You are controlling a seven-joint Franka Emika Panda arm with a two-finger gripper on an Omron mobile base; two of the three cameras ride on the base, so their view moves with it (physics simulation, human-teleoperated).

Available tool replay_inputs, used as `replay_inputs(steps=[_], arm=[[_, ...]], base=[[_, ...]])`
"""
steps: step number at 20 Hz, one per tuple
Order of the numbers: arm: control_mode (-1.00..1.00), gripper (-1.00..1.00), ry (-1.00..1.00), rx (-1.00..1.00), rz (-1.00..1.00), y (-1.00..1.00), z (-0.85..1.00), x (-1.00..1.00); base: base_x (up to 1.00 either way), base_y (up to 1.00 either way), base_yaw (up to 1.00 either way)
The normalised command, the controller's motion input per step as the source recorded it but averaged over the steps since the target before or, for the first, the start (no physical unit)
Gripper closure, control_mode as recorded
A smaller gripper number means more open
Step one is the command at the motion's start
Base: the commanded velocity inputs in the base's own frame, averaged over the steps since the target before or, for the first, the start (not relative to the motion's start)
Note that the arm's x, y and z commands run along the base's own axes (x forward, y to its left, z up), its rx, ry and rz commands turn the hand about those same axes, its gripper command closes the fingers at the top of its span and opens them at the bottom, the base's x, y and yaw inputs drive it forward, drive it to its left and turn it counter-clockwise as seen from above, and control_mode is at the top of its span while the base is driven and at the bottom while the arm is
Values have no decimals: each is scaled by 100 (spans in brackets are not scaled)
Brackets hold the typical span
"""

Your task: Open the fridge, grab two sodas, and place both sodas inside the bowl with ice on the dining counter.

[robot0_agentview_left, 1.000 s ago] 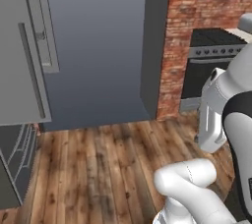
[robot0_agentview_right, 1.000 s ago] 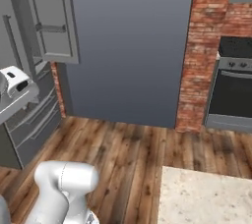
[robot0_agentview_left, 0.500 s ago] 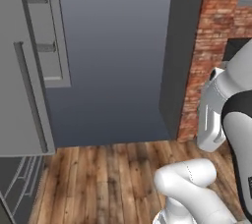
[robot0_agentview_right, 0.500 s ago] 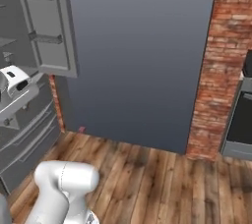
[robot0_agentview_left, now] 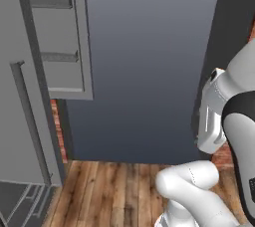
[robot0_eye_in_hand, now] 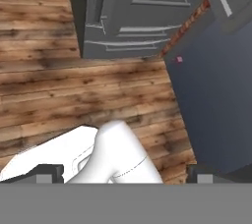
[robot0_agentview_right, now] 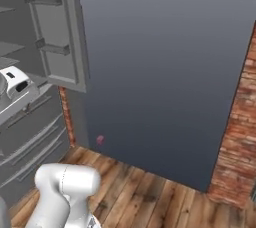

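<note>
The grey fridge [robot0_agentview_left: 30, 136] stands at the left with both upper doors [robot0_agentview_left: 60, 37] swung open, bare shelf rails on the far one's inner side. Those open doors hang above the fridge's lower drawers [robot0_agentview_right: 30, 137]. Seen from the hand, the fridge's drawers [robot0_eye_in_hand: 128, 36] lie at the top. My gripper [robot0_eye_in_hand: 125, 176] is open, its two dark fingertips [robot0_eye_in_hand: 49, 173] far apart with nothing held between them, well short of the fridge. My hand [robot0_agentview_right: 15, 87] hovers before the drawers. The sodas, the bowl and the dining counter are out of view.
A tall dark grey panel [robot0_agentview_left: 149, 61] stands straight ahead, right of the fridge. A brick wall [robot0_agentview_right: 240, 137] borders it on the right. Wooden floor [robot0_agentview_right: 150, 197] runs below. A small pink mark [robot0_agentview_right: 100, 139] sits low on the panel.
The whole picture has shifted: the base has driven nearer and to the left. The stove and most of the brick wall have slid out on the right, and the fridge door looms larger.
</note>
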Motion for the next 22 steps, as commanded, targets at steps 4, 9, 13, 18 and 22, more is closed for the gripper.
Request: replay_inputs(steps=[4, 9, 13, 18, 22], arm=[[100, -100, 0, 0, 0, 0, 0, 0], [100, -100, 0, 0, 0, 0, 0, 0], [100, -100, 0, 0, 0, 0, 0, 0], [100, -100, 0, 0, 0, 0, 0, 0], [100, -100, 0, 0, 0, 0, 0, 0]], base=[[76, -9, 46], [72, -12, 49], [72, -8, 48], [80, -6, 48], [90, -5, 48]])
